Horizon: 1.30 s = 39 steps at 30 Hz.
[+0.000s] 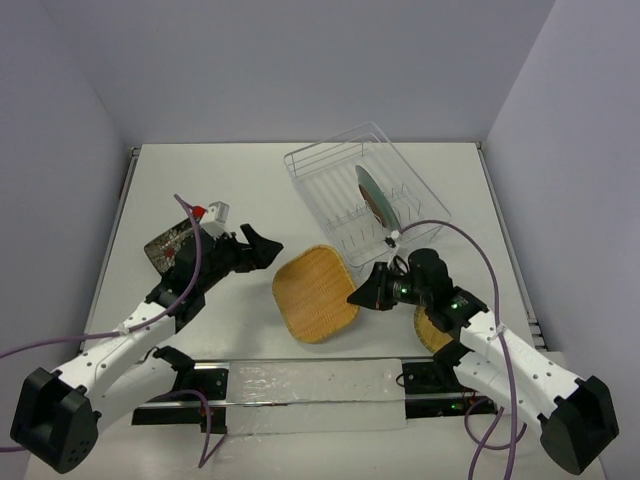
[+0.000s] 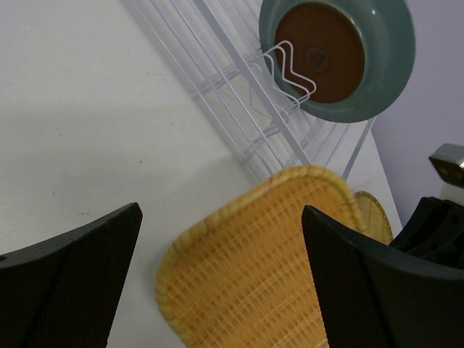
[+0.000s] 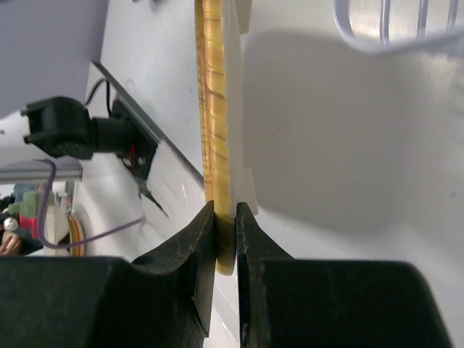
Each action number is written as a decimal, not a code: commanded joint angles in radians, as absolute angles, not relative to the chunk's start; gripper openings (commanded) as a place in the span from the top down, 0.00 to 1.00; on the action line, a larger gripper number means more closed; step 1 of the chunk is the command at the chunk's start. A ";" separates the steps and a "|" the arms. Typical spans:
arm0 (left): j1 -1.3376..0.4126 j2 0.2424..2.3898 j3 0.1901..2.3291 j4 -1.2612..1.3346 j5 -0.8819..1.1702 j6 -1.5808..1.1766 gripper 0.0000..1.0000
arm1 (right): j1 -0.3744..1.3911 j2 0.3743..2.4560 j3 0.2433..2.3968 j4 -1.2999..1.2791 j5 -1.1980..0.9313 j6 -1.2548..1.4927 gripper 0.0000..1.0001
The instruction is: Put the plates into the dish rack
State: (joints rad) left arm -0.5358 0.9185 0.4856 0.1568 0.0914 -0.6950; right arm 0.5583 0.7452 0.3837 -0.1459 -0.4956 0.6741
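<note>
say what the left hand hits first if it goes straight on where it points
Probably the tan woven square plate, just ahead of the open left hand; the dish rack sits beyond. Depth is unclear.

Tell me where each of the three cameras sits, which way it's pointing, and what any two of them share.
Top external: above and behind the robot, looking down at the dish rack; both arms show.
Left wrist: on the left arm, looking across the woven square plate toward the rack; open left fingers frame it.
Right wrist: on the right arm, looking along that plate's rim; right fingers pinch it.
Shared: all three see that plate; top and left wrist see the grey-blue plate upright in the rack.
</note>
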 commanded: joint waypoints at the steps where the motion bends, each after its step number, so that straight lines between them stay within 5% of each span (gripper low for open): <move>1: -0.540 0.857 0.450 0.223 0.107 -0.706 0.01 | 0.550 0.700 0.534 -0.092 -0.433 0.636 1.00; 9: -0.540 0.791 0.357 0.290 0.149 -0.750 0.01 | 0.536 0.687 0.651 -0.045 -0.355 0.621 1.00; 22: -0.541 0.903 0.313 0.634 0.394 -0.820 0.01 | 0.470 0.737 0.637 0.135 -0.513 0.737 1.00; 28: -0.541 0.946 0.321 0.740 0.474 -0.852 0.26 | 0.400 0.740 0.596 0.233 -0.596 0.786 1.00; 31: -0.541 0.953 0.329 0.782 0.506 -0.866 0.54 | 0.362 0.764 0.562 0.285 -0.662 0.823 1.00; 37: -0.546 0.928 0.352 0.811 0.520 -0.855 0.58 | 0.342 0.821 0.546 0.306 -0.719 0.804 1.00; 39: -0.549 0.923 0.367 0.811 0.516 -0.849 0.70 | 0.342 0.846 0.549 0.291 -0.723 0.787 1.00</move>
State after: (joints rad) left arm -0.5343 0.9502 0.3141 0.6770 0.4534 -0.8555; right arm 0.3383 0.8132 0.5465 0.1921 -0.6600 0.8073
